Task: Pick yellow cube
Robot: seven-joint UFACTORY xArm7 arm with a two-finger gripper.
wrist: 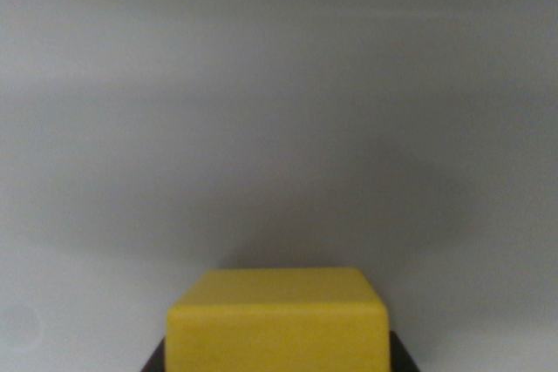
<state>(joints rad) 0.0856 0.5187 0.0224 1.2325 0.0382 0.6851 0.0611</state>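
One yellow cube (277, 324) sits at the wrist view's bottom centre over a plain grey surface (279, 111), dark gripper (277, 365) parts flanking its lower corners; grip state cannot be determined.

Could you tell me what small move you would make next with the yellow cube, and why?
Probably a short, straight lift. The yellow cube sits centred at the bottom of the wrist view with dark parts showing at both its lower corners, likely the fingers, though the grip itself cannot be confirmed. Only plain grey surface lies around it.
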